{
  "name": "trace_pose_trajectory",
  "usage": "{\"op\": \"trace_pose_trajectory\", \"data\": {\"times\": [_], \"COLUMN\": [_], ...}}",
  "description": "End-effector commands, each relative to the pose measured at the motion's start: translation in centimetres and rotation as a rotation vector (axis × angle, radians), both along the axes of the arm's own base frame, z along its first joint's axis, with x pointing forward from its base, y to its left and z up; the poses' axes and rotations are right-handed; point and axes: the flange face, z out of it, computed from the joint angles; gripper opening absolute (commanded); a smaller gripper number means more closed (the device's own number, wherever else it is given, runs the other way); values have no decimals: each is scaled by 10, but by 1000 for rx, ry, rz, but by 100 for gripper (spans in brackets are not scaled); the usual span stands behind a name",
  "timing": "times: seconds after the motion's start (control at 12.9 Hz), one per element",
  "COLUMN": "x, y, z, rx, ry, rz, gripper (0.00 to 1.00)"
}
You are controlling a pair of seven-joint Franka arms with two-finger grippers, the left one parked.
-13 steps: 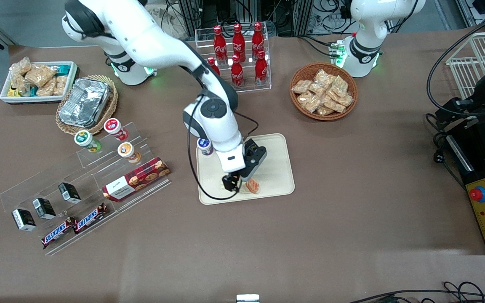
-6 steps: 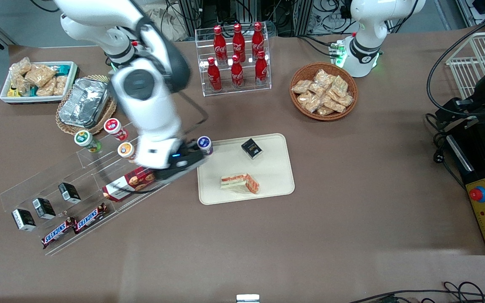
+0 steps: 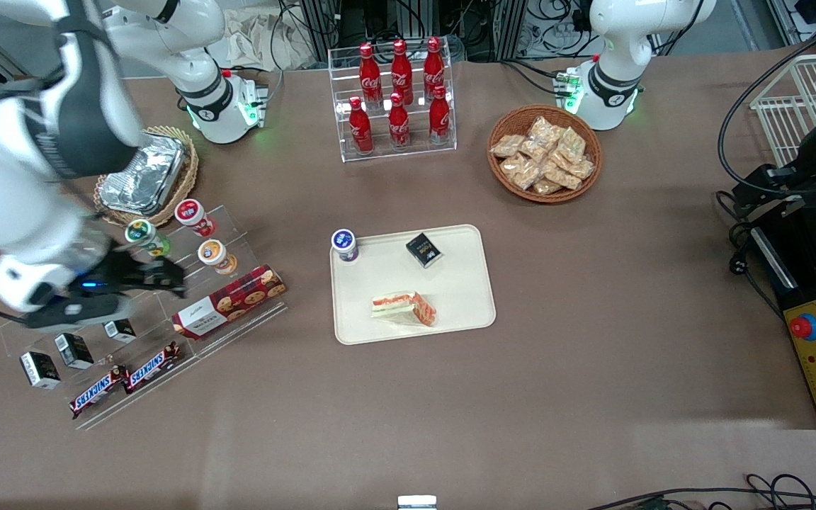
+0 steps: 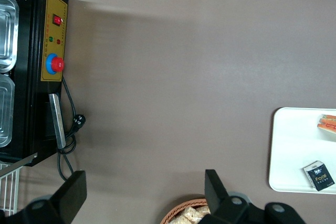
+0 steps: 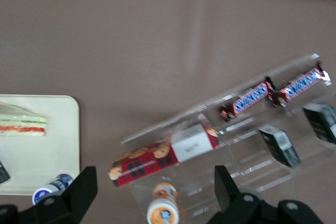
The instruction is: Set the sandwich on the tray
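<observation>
The sandwich (image 3: 403, 309), a wrapped wedge with red-orange and green filling, lies flat on the cream tray (image 3: 457, 297), near the tray's edge closest to the front camera. It also shows in the right wrist view (image 5: 23, 124) on the tray (image 5: 60, 150) and in the left wrist view (image 4: 328, 123). My right gripper (image 3: 163, 275) is open and empty. It hovers above the clear acrylic display stand (image 3: 167, 290), well away from the tray toward the working arm's end of the table. In the right wrist view the gripper (image 5: 155, 178) has its fingers wide apart over an orange-lidded cup (image 5: 163, 211).
A small black box (image 3: 423, 249) and a blue-lidded cup (image 3: 344, 245) also sit on the tray. The stand holds cups, a red cookie box (image 3: 229, 301), black boxes and Snickers bars (image 3: 125, 379). A cola rack (image 3: 397, 92), snack basket (image 3: 544, 154) and foil container (image 3: 140, 173) stand farther back.
The right arm has swung away from the tray toward the working arm's end of the table. The sandwich, under the gripper one second ago, now lies on the tray.
</observation>
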Motion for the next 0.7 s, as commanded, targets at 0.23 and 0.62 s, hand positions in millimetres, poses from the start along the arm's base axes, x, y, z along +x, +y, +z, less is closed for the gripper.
{"op": "trace_pose_trajectory", "data": {"times": [0.23,0.62], "x": [-46,-48], "y": [-73,-118], "z": [53,59], "rx": [20,3], "ry": [60,59], "rz": [-122,-148], "gripper": [99,99]}}
